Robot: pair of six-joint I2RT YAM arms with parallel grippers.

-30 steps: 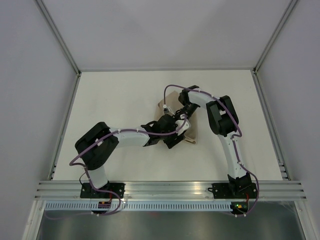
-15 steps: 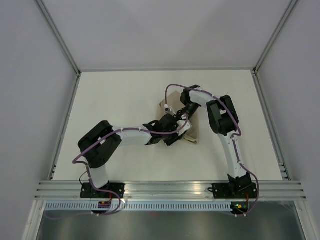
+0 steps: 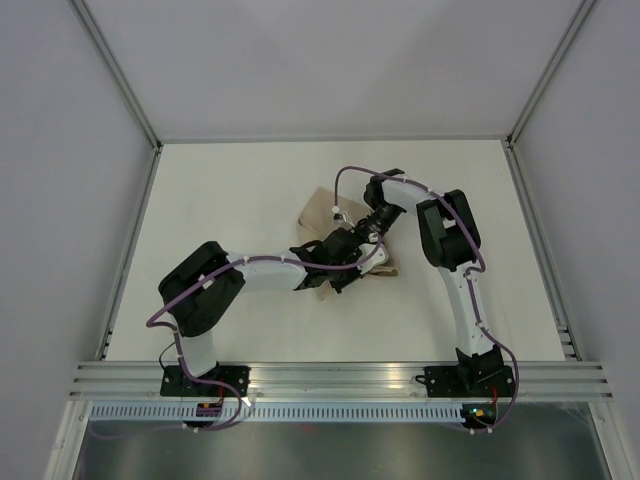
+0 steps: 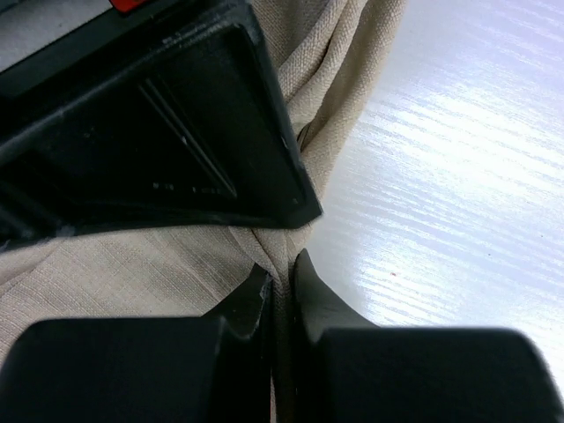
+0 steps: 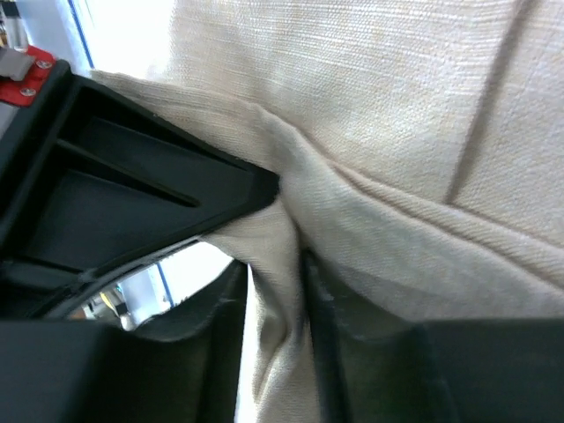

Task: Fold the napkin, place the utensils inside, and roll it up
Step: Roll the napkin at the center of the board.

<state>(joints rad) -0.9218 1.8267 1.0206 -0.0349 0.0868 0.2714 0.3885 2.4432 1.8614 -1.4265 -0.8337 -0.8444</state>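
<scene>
The left pincer grips the napkin at mid-tabletop while the right one loosens, and the fold is not yet made.

Nearest the bases, the left pincer (image 4: 280,284) is pressed together on a thin ridge of the napkin (image 3: 321,208), the tan cloth drawn up in creases between its fingertips. Just beyond, almost touching it, the right pincer (image 5: 275,291) is loosening around a thicker bunched fold of the same cloth. The napkin sits rumpled and uneven in the middle of the tabletop (image 3: 225,190), partly hidden under both wrists, with one corner spread toward the far left. No neat folded edge shows, so folding seems only under way. No utensils are in view in any picture; they may be hidden. Placing them inside and rolling the cloth up look to be left to do.
</scene>
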